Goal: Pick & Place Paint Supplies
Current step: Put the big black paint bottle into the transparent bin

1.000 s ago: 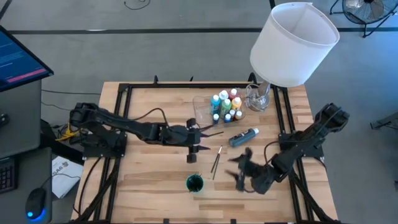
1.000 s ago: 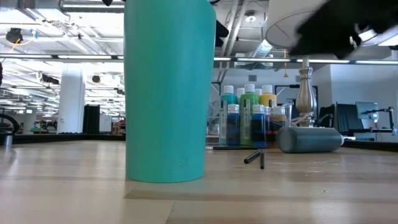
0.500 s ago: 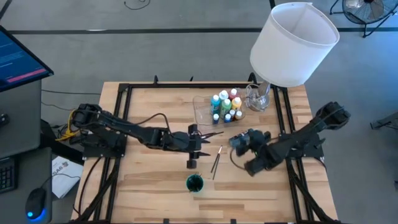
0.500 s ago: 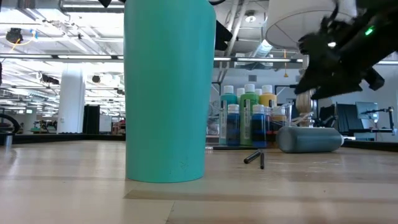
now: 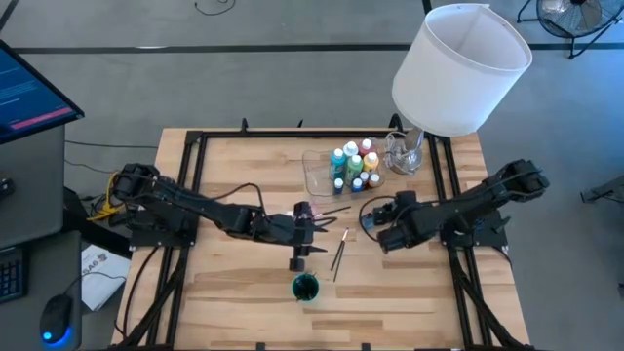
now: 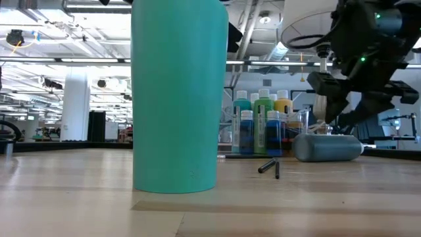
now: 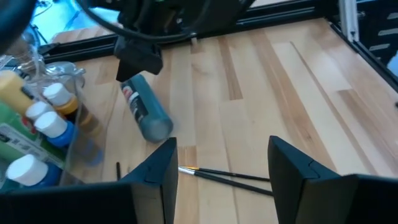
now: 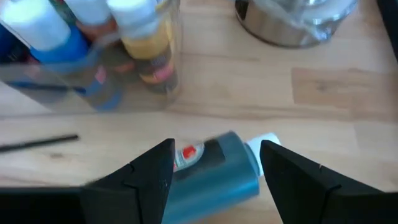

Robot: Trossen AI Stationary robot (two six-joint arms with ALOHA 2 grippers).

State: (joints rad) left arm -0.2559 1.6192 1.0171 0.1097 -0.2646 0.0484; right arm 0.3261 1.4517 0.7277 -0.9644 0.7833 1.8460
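A blue-grey paint bottle [image 8: 214, 174] with a white cap [image 8: 264, 142] lies on its side on the table right of centre. My right gripper [image 8: 216, 146] is open and hovers just above it, one finger on each side; the low view shows the fingers [image 6: 332, 99] clear of the bottle [image 6: 327, 147]. My left gripper [image 5: 308, 234] is open at mid-table. It points toward two thin brushes [image 7: 230, 178] lying flat just ahead of its fingers. More white-capped paint bottles [image 5: 353, 164] stand in a clear tray [image 5: 317, 175].
A teal cup [image 5: 305, 287] stands near the front edge, close to my left gripper. A big white lampshade [image 5: 458, 68] on a glass base [image 5: 405, 151] rises at the far right. Another brush [image 5: 331, 208] lies beside the tray. Bare wood lies at the front left and front right.
My right gripper has swung from the near right of the table toward the far edge and a little to the right. It rolled over as it went and now hovers over the lying blue-grey bottle. My left gripper has shifted a little toward the near edge. The bottle and brushes have stayed put.
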